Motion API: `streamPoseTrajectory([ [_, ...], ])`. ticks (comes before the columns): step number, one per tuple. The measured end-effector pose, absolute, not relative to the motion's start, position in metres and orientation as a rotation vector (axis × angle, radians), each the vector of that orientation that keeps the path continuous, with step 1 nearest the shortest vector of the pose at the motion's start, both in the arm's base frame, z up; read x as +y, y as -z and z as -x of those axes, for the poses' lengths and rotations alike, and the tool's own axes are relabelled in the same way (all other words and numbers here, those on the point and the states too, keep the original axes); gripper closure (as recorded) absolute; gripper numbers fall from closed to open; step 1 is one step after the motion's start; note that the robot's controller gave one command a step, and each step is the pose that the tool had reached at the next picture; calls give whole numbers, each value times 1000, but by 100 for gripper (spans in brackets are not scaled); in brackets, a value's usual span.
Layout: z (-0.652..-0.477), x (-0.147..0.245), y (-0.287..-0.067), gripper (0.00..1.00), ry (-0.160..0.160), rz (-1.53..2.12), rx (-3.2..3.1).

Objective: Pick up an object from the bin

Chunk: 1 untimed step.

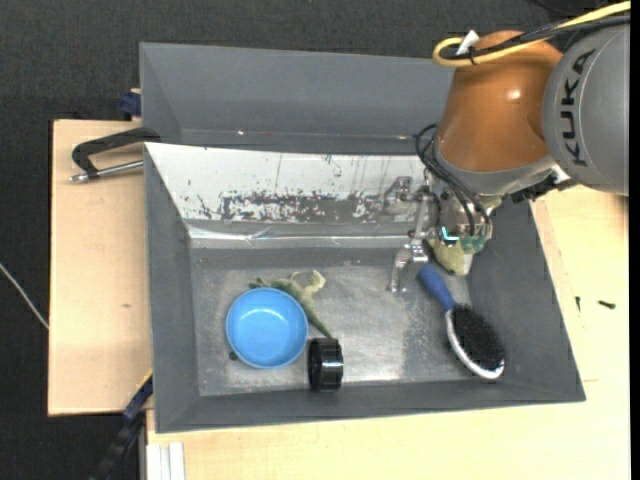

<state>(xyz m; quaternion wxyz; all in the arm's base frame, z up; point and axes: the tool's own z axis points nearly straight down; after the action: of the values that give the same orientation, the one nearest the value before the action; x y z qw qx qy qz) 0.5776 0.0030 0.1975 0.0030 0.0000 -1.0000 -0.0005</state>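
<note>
Lying with its blue handle end at the tool [424,255], grip state untellable, is a hairbrush [470,336].

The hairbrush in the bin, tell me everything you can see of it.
The hairbrush lies flat on the floor of the bin at the right, with a yellow-green thing right by its handle. Short blue handle, plastic by its look; oval white-rimmed head, black bristles facing up. The handle points toward the far wall and ends at the gripper; whether they touch I cannot tell.
</note>
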Motion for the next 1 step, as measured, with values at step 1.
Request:
streamPoseTrajectory([
  [1, -532, 110, -135, 0, 8, -155, -3141],
])
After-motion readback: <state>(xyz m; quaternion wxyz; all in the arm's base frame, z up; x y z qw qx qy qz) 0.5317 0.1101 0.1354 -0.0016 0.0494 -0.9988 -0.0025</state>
